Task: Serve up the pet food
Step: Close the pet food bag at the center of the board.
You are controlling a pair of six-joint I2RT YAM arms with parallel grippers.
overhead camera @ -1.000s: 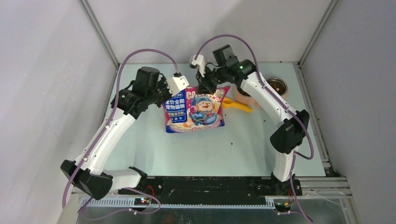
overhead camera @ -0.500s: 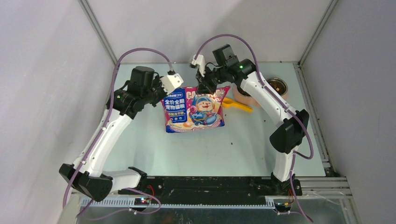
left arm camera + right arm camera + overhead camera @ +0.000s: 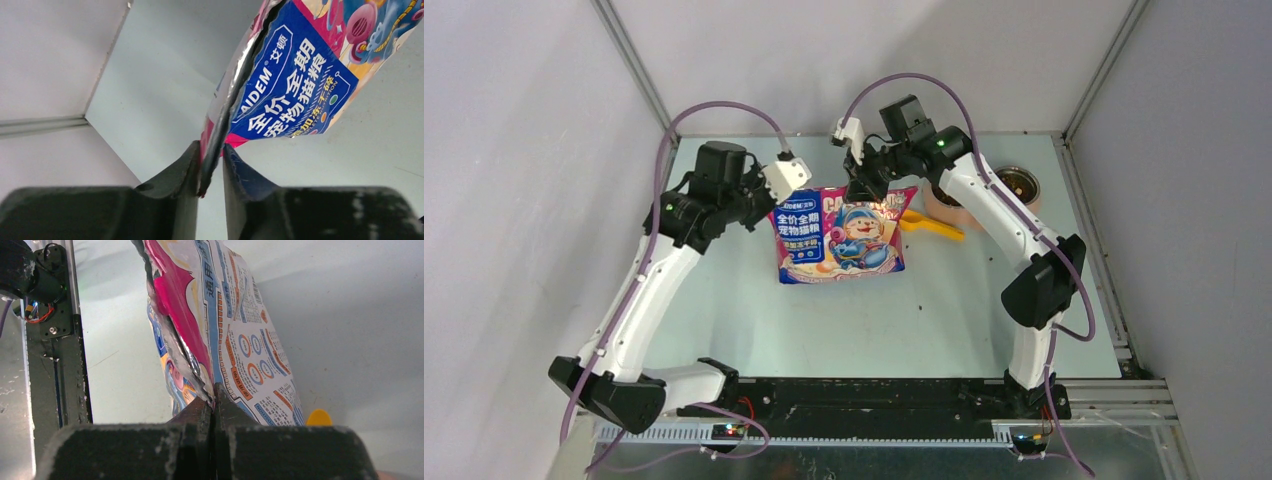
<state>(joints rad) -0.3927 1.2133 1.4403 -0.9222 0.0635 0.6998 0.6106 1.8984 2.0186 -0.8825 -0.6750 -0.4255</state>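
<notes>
Locate the pet food [image 3: 1021, 184] as a dark brown mass in the steel bowl [image 3: 1036, 180], right of the cat food bag [image 3: 839, 235] and well apart from both grippers. Note the left gripper [image 3: 210, 167] slightly open around the bag's upper left edge. Note the right gripper [image 3: 214, 400] pinched tight on its upper right edge. Find the yellow scoop [image 3: 932, 225] on the desk [image 3: 874, 320], just right of the bag.

Left arm [image 3: 650, 290], right arm [image 3: 989, 207]: white link shells, black joint housings. Purple cable [image 3: 724, 108] arcs over each, runs down to black base rail [image 3: 864, 395]. White camera block [image 3: 786, 177] at each wrist. Green light [image 3: 940, 143] on right arm, end farthest from rail. Left pincer [image 3: 210, 150], right pincer [image 3: 214, 392]: matte black fingers.
</notes>
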